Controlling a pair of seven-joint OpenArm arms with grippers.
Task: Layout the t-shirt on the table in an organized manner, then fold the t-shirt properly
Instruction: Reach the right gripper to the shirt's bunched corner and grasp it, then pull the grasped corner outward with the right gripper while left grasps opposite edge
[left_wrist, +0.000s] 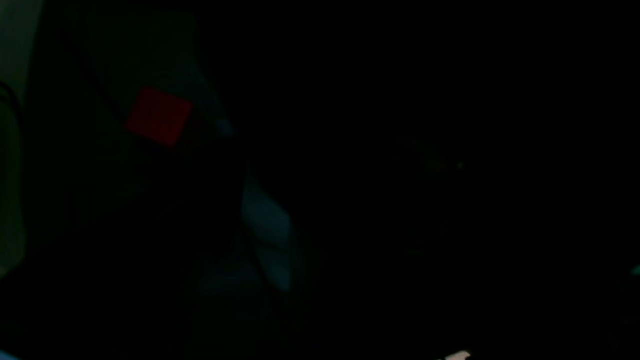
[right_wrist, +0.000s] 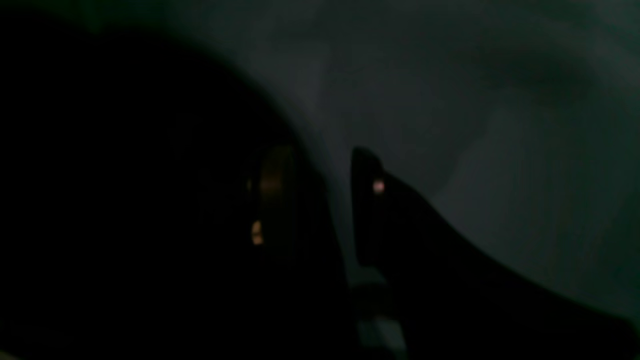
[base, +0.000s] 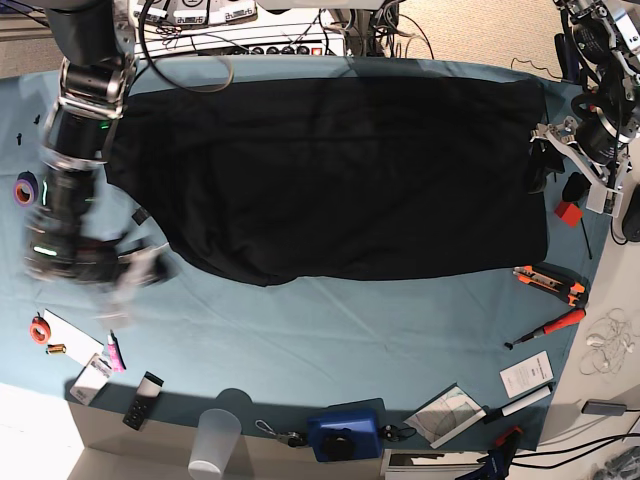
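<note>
The black t-shirt (base: 330, 180) lies spread out across the teal-covered table (base: 330, 340), with no print showing. My left gripper (base: 541, 165) is at the shirt's right edge. The left wrist view is almost black and does not show its fingers. My right gripper (base: 140, 265) is motion-blurred at the shirt's lower left corner. In the right wrist view its two dark fingers (right_wrist: 367, 200) stand apart, with a gap between them over grey fabric (right_wrist: 450, 100).
A red block (base: 567, 212) (left_wrist: 159, 116) lies beside the left gripper. An orange-black cutter (base: 550, 280) and a red screwdriver (base: 545, 330) lie at the right. Tape rolls (base: 25, 188), a plastic cup (base: 215, 440), a blue box (base: 345, 432) and papers (base: 527, 372) line the edges.
</note>
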